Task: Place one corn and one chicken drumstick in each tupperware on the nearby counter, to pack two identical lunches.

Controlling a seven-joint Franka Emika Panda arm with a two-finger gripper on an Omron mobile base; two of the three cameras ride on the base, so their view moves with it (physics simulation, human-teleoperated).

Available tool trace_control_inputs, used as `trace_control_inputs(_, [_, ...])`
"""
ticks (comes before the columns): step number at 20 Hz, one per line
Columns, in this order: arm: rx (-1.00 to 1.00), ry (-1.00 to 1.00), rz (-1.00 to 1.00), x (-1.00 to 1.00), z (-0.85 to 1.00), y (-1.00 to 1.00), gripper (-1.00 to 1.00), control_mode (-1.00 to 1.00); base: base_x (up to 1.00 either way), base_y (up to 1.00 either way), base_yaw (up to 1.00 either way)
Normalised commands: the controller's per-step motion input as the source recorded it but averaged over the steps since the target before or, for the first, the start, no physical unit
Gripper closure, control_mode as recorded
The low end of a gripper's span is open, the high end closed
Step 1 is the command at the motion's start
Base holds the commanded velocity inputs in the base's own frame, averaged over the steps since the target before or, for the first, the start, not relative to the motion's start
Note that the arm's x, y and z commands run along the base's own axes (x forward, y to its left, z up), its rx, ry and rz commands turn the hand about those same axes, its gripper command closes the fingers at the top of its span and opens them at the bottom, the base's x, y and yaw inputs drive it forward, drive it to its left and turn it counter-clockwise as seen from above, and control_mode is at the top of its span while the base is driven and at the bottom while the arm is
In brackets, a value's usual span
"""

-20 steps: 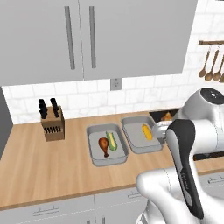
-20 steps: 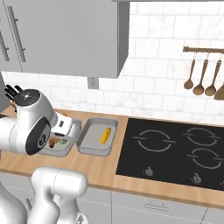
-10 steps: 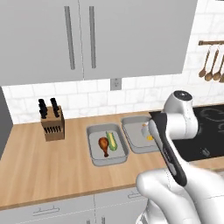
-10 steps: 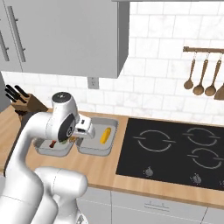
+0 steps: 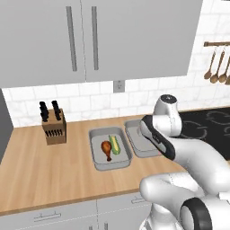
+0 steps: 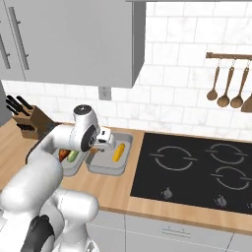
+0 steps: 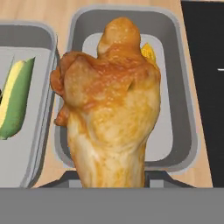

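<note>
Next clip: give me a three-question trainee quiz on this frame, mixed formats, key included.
1. True or false: the left tupperware already holds both a corn and a chicken drumstick.
2. Multiple choice: what fills the gripper's grasp? A) a corn B) a chicken drumstick C) a knife
3. Fill in: the right tupperware so far holds one ____.

Key:
1. True; corn lies beside drumstick.
2. B; the held drumstick hangs above the right tupperware.
3. Corn.

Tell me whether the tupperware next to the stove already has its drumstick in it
Not yet. The right tupperware holds only corn; the drumstick is held in the gripper above it.
</note>
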Motion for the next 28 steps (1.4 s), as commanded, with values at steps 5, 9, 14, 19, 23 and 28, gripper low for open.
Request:
trace_control_inputs(5, [0.02, 0.02, 0.01, 0.88, -0.49, -0.09, 1.0, -1.0, 0.0, 0.0, 0.0])
trace_control_inputs(9, [0.03, 0.11, 0.01, 0.79, -0.26, 0.0, 1.0, -1.0, 0.0, 0.0, 0.0])
trace_control_inputs(14, [0.0, 0.03, 0.04, 0.32, -0.4, 0.05, 1.0, -1.0, 0.0, 0.0, 0.0])
trace_control_inputs(19, [0.0, 0.0, 0.0, 0.0, -0.53, 0.0, -1.0, -1.0, 0.0, 0.0, 0.0])
trace_control_inputs(23, [0.0, -0.04, 0.0, 0.0, -0.17, 0.0, -1.0, -1.0, 0.0, 0.0, 0.0])
trace_control_inputs(28, [0.0, -0.06, 0.0, 0.01, 0.2, 0.03, -1.0, -1.0, 0.0, 0.0, 0.0])
